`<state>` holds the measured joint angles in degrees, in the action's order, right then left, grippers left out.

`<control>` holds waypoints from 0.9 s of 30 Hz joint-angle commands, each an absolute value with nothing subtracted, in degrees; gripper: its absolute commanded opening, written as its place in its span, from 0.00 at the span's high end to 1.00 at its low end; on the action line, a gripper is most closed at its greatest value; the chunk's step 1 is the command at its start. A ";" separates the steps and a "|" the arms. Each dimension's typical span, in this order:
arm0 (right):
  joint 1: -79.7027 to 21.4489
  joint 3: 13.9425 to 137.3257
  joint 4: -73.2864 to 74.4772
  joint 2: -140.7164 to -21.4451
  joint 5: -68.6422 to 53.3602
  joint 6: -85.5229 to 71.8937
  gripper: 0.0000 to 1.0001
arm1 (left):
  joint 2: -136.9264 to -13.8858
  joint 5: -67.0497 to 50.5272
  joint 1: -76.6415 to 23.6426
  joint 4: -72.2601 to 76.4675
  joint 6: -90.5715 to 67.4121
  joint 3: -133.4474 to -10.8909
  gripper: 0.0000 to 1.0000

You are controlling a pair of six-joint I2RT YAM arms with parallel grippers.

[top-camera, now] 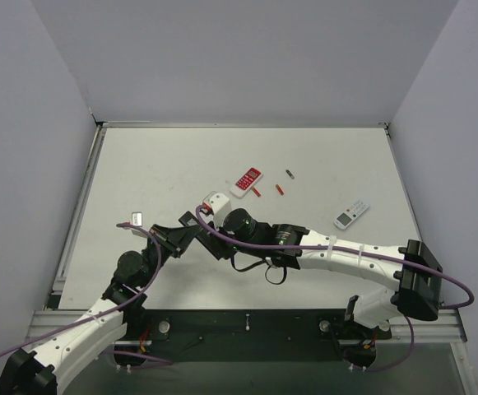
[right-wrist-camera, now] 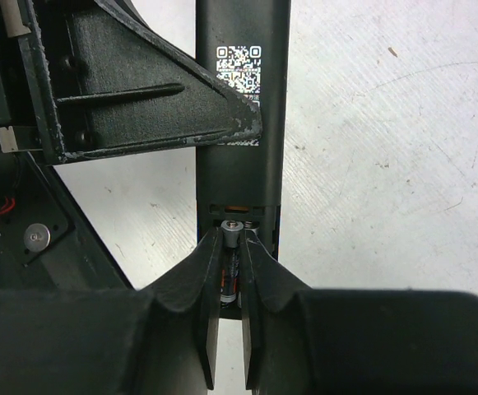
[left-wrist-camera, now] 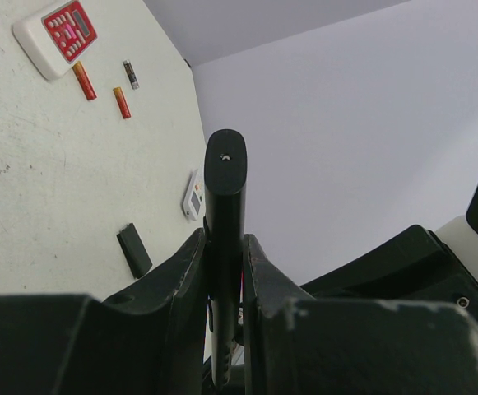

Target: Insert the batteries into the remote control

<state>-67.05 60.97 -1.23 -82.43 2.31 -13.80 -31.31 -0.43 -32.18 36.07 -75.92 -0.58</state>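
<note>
The long black remote control stands on edge in my left gripper, which is shut on it above the table. In the right wrist view its back faces the camera with the battery bay open. My right gripper is shut on a battery whose silver cap sits at the bay's top end. Both grippers meet left of the table's middle, the left gripper beside the right gripper. Two orange batteries and a darker one lie loose on the table.
A red-and-white remote lies just beyond the grippers, next to the loose batteries. A small white-grey remote lies at the right. A black battery cover lies flat on the table. A small pale camera sits on my left wrist.
</note>
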 commanded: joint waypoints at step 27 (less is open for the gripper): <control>-65.04 75.66 19.24 -83.66 -2.37 -12.57 0.59 | -32.78 -3.25 -32.52 44.38 -75.94 4.40 1.00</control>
